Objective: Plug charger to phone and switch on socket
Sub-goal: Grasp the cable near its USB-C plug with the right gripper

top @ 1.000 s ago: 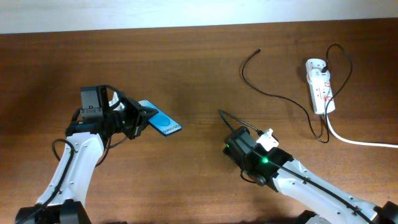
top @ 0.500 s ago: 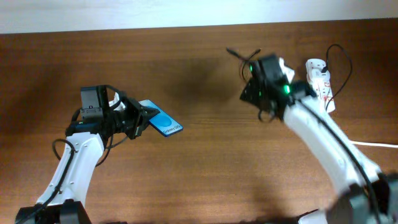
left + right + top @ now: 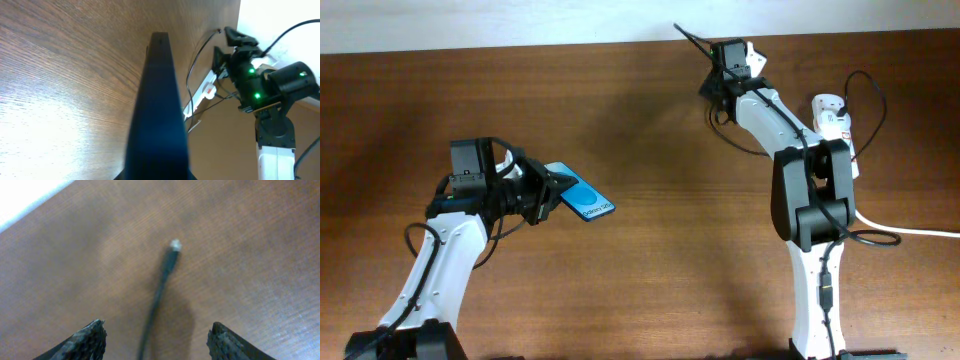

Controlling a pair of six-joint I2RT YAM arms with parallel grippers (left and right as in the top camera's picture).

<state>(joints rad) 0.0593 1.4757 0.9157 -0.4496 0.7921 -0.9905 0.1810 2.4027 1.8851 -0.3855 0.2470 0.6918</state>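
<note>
Brown wooden surface (image 3: 650,250). Phone (image 3: 584,203) grasped by left fingers (image 3: 546,186), held over left half of surface. Right fingers (image 3: 90,341) spread apart, positioned over black cable (image 3: 162,285) near far edge; tip seen between them, not touched. Power strip (image 3: 834,138) laid near right edge.

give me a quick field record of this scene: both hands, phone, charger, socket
left hand: shut on phone, screen facing up
charger: plug tip lying on table, not in phone
right hand: open, fingers either side of charger, not gripping
socket: right side of table, switch state unreadable
</note>
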